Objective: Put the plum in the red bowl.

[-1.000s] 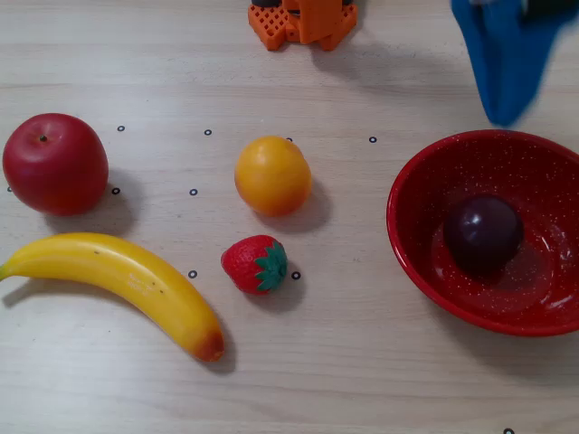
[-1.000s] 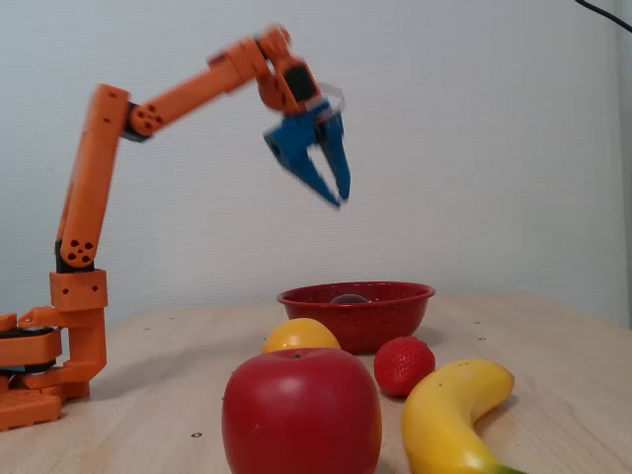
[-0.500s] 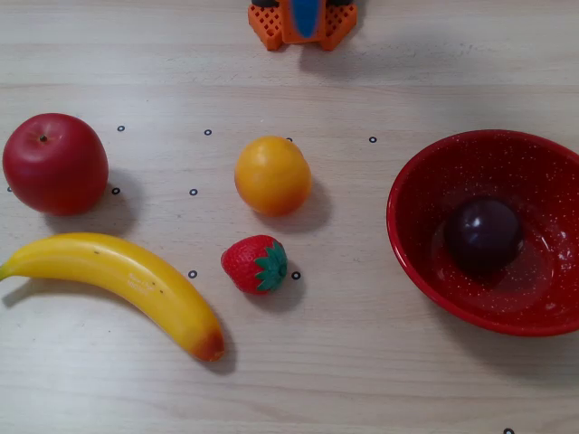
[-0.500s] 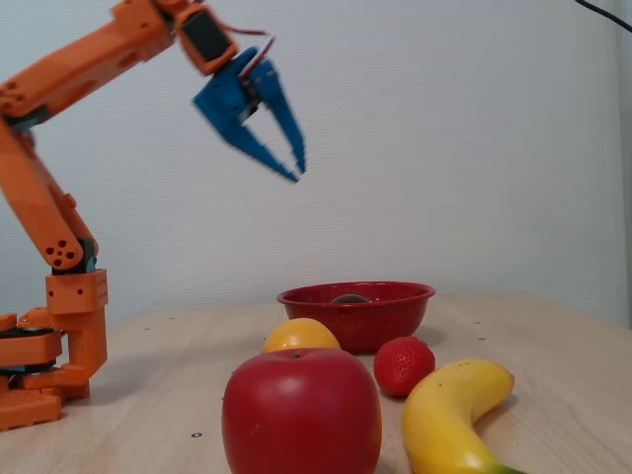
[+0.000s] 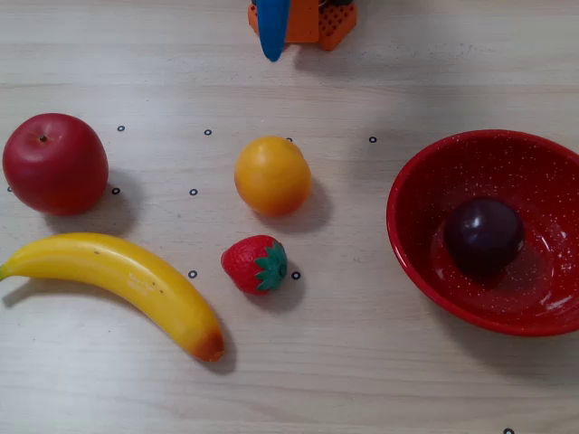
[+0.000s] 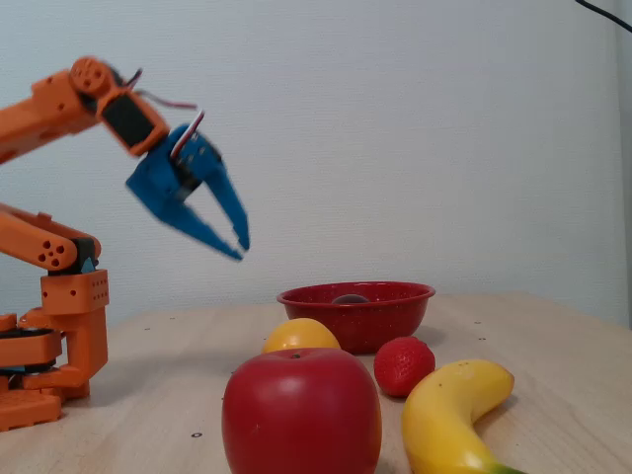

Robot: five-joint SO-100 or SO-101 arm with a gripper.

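Where the side-on fixed view starts, nearest the lens, the red apple (image 6: 301, 411) sits on the worktop (image 6: 553, 395) with the banana (image 6: 452, 415) just beside it on the right. Behind them lie the strawberry (image 6: 404, 365) and the orange (image 6: 299, 335), and farther back stands the red bowl (image 6: 356, 311); only a dark sliver of the plum (image 6: 348, 297) shows above its rim. Seen from above in a fixed view, the plum (image 5: 483, 235) rests inside the red bowl (image 5: 425, 181) near its middle, well apart from the orange (image 5: 272, 175) and the strawberry (image 5: 255, 264). On the left in the side-on view, the orange arm (image 6: 59, 267) carries its blue gripper (image 6: 238, 243) in the air, clear of the worktop, fingers (image 6: 202, 233) slightly apart and holding nothing.
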